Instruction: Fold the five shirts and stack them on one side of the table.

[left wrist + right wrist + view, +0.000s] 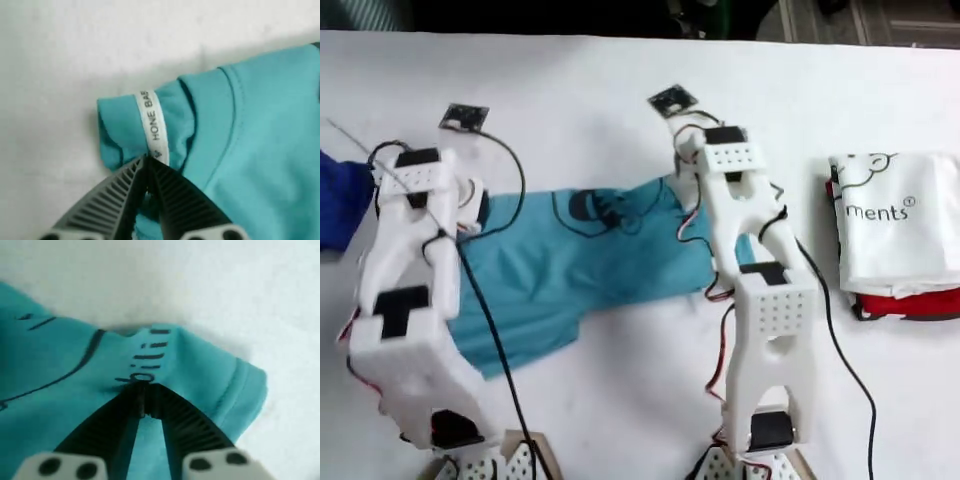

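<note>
A teal shirt (pixel 582 262) with a dark print lies spread across the middle of the white table (pixel 620 400), between the two arms. My left gripper (pixel 146 165) is shut on the teal shirt (pixel 240 130) at a bunched corner beside a white label (pixel 152 125). My right gripper (pixel 143 390) is shut on a fold of the teal shirt (pixel 60 370) near its hemmed edge, pinching the cloth by the dark print. In the high view the left arm (pixel 415 260) covers the shirt's left end and the right arm (pixel 755 270) its right end.
A stack of folded shirts stands at the table's right side, a white one (pixel 895 220) on top of a red one (pixel 910 303). A dark blue shirt (pixel 342 200) lies at the left edge. Two small dark circuit boards, wired to the arms, show over the far part of the table.
</note>
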